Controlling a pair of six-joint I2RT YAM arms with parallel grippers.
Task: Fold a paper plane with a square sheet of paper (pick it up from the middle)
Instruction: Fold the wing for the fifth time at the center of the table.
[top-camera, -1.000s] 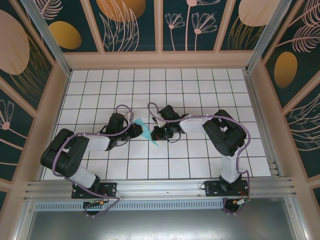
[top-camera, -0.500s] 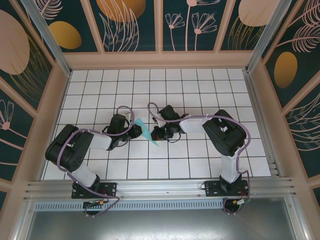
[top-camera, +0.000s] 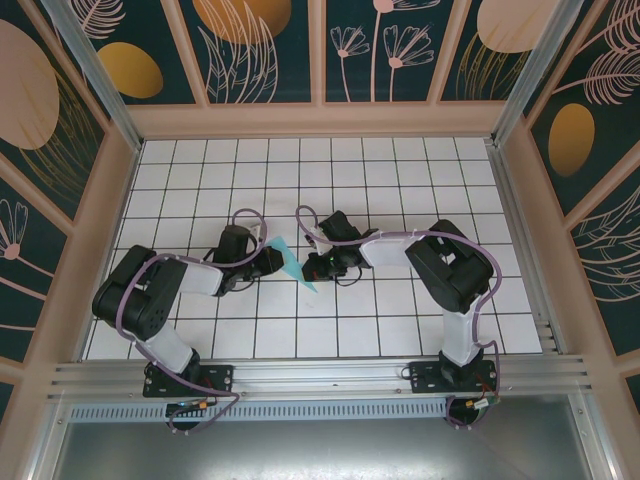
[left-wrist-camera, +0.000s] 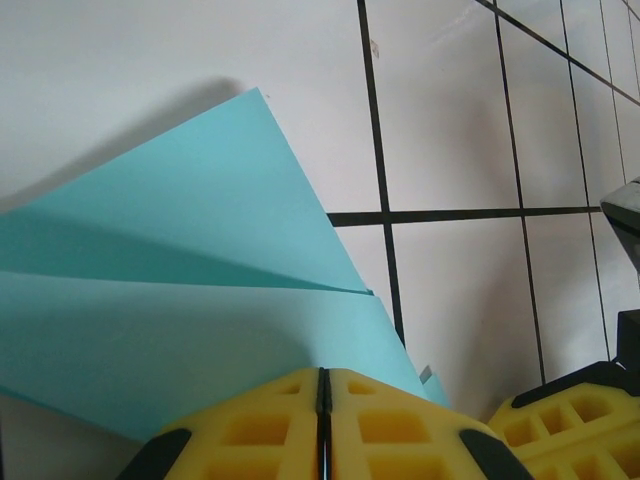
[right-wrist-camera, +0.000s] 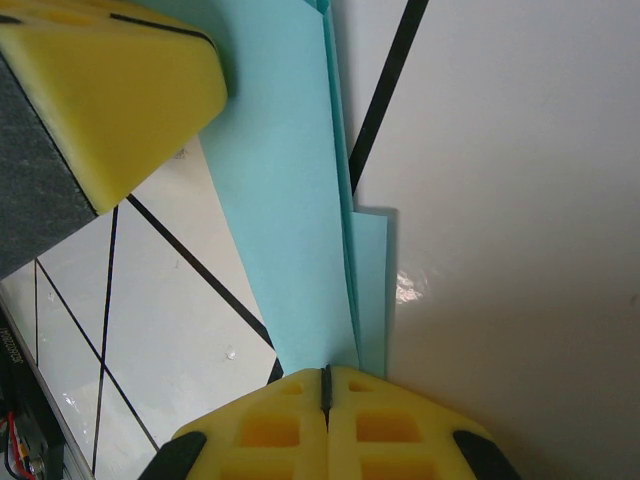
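Observation:
The square sheet of paper (top-camera: 290, 260), light blue and folded into layered pointed flaps, lies on the white grid table between my two grippers. My left gripper (top-camera: 272, 262) is shut, and its yellow tips rest against the paper's left side. In the left wrist view the paper (left-wrist-camera: 200, 260) spreads face-on ahead of the shut left gripper (left-wrist-camera: 322, 372), one flap raised off the table. In the right wrist view the paper's stacked fold edges (right-wrist-camera: 345, 230) run straight into the seam of the right gripper (right-wrist-camera: 325, 370), which is shut on them. The right gripper (top-camera: 310, 268) reaches in from the right.
The white grid table (top-camera: 400, 180) is boxed in by wooden walls at the back and sides, with a metal rail (top-camera: 320, 375) along the near edge. One right fingertip (left-wrist-camera: 565, 425) sits close beside the left one, and the left fingertip (right-wrist-camera: 110, 90) hangs over the paper.
The left arm's elbow has swung slightly right and back. Both grippers and the paper stay almost where they were, and both stay shut.

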